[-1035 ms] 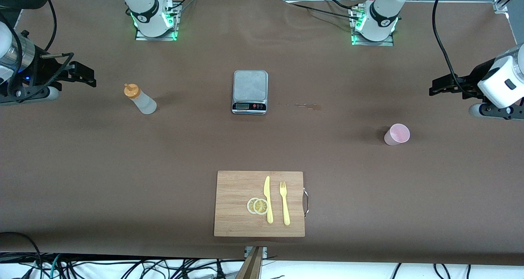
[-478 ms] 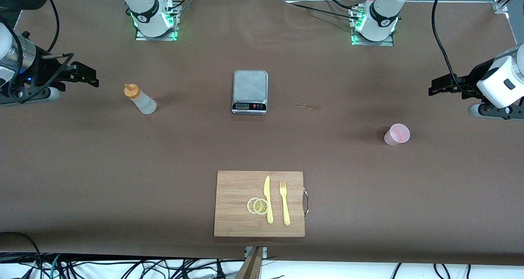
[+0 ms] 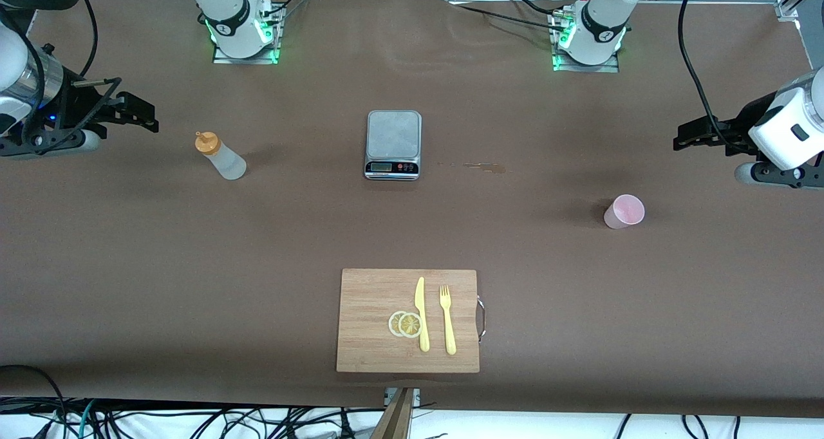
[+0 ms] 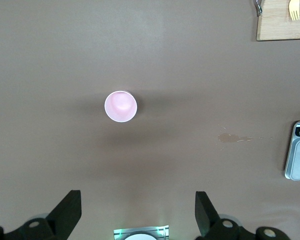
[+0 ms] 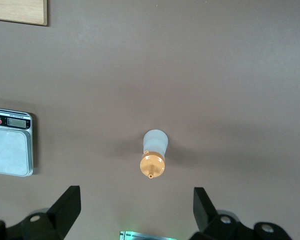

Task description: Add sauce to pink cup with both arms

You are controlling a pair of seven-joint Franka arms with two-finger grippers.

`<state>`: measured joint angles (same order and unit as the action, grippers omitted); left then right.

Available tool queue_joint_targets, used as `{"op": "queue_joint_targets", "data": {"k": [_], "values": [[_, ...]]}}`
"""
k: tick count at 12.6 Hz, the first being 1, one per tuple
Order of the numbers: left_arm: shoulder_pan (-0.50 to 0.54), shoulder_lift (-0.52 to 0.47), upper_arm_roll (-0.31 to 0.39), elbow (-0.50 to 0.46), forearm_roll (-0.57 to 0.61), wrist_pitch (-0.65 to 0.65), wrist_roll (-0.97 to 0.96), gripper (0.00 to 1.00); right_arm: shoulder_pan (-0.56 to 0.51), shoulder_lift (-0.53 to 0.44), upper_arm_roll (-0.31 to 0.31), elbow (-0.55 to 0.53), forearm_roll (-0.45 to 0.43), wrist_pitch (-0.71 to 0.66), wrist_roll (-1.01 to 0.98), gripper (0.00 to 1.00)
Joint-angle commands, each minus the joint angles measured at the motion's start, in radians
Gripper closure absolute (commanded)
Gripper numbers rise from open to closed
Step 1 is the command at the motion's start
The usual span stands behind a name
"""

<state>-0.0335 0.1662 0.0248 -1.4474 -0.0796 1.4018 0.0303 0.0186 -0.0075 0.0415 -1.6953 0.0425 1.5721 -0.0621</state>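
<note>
Pink cup [image 3: 624, 211] and squeeze bottle [image 3: 220, 156] stand untouched on the counter [image 3: 309, 233], well apart, either side of the kitchen scale [image 3: 393, 144]. Left gripper [image 3: 683, 138] hangs high near the cup and right gripper [image 3: 147, 121] near the bottle, fingers apart and empty. Approach stage, by judgement: next, each arm must descend and grasp its item.

Scale [image 3: 393, 144] mid-table between bottle [image 3: 221, 157] and cup [image 3: 624, 212]; cutting board [image 3: 407, 320] nearer camera.

Sauce bottle [image 5: 154, 152] upright on brown desk [image 5: 215, 75], orange cap up; right pincer [image 5: 135, 207] spread wide above; scale [image 5: 9, 141] at frame edge, board corner [image 5: 17, 11].
</note>
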Motion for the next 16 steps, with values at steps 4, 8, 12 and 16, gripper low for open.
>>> {"op": "queue_joint_targets", "data": {"k": [4, 8, 12, 16], "values": [[-0.002, 0.016, 0.000, 0.030, 0.015, -0.017, -0.007, 0.00, -0.003, -0.042, -0.011, -0.053, 0.005, 0.037, -0.018, 0.00], [0.003, 0.024, 0.003, 0.031, 0.014, -0.017, -0.006, 0.00, -0.003, -0.035, -0.015, -0.046, 0.005, 0.037, -0.018, 0.00], [0.006, 0.044, 0.000, 0.028, 0.017, -0.014, 0.005, 0.00, -0.005, -0.035, -0.017, -0.046, 0.007, 0.035, -0.018, 0.00], [0.029, 0.113, 0.004, -0.026, 0.018, 0.077, 0.011, 0.00, -0.005, -0.034, -0.017, -0.046, 0.007, 0.035, -0.018, 0.00]]}}
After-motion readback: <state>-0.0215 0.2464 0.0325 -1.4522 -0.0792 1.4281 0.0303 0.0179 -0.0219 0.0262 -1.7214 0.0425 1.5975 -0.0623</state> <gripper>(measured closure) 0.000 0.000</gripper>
